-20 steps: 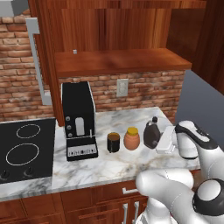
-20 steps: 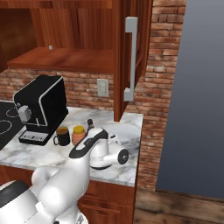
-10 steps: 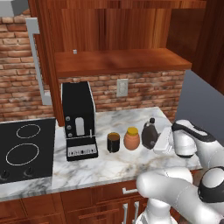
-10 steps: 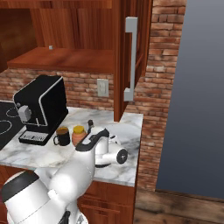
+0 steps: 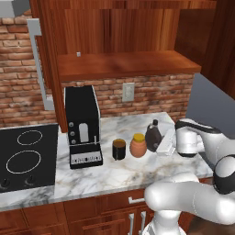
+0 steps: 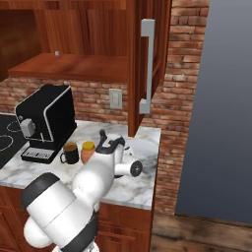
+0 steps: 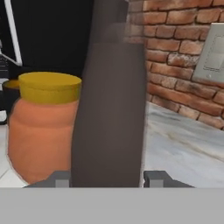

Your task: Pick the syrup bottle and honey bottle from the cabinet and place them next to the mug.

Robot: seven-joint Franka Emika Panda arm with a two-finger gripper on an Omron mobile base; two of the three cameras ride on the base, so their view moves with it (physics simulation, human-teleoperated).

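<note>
Your pincer pinches the syrup bottle, which stands upright on the table just beside the honey bottle, with the mug next along.

Syrup bottle: dark brown, black cap. Honey bottle: orange-tan w/ yellow cap. Mug: brown-black, brownish rim. Worktop: white marble w/ grey-tan veins. Coffee machine: black, white trim. Cabinet: reddish-brown wood, grey handle. Wall: red-brown brick, pale mortar. Hob at worktop's left edge: black w/ white rings.
</note>
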